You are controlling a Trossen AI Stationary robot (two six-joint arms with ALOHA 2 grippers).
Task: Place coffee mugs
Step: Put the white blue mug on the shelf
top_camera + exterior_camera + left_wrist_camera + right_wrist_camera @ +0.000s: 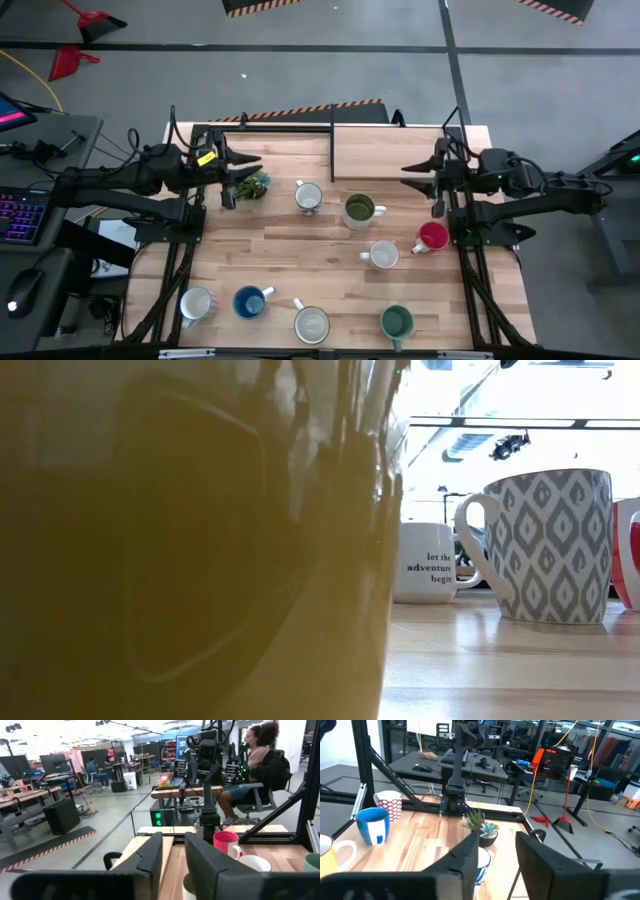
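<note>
Eight mugs stand upright on the wooden table (240, 250). In the high view a white one (308, 196) and an olive green one (359, 210) stand mid-table. A pale one (383, 255) and a red one (432, 237) are nearer the right side. Along the near edge stand a white one (196, 303), a blue one (248, 302), a white one (311, 323) and a teal one (396, 321). My left gripper (240, 172) hovers open at the far left, beside a small plant (256, 185). My right gripper (418, 180) hovers open at the far right, above and beyond the red mug.
A light wooden board (395, 150) lies at the table's far edge between the arms. In the low view a yellowish mug (190, 540) fills the left; a grey-patterned mug (550, 545) and a lettered white mug (430, 565) stand behind. A seated person (255, 765) is beyond the table.
</note>
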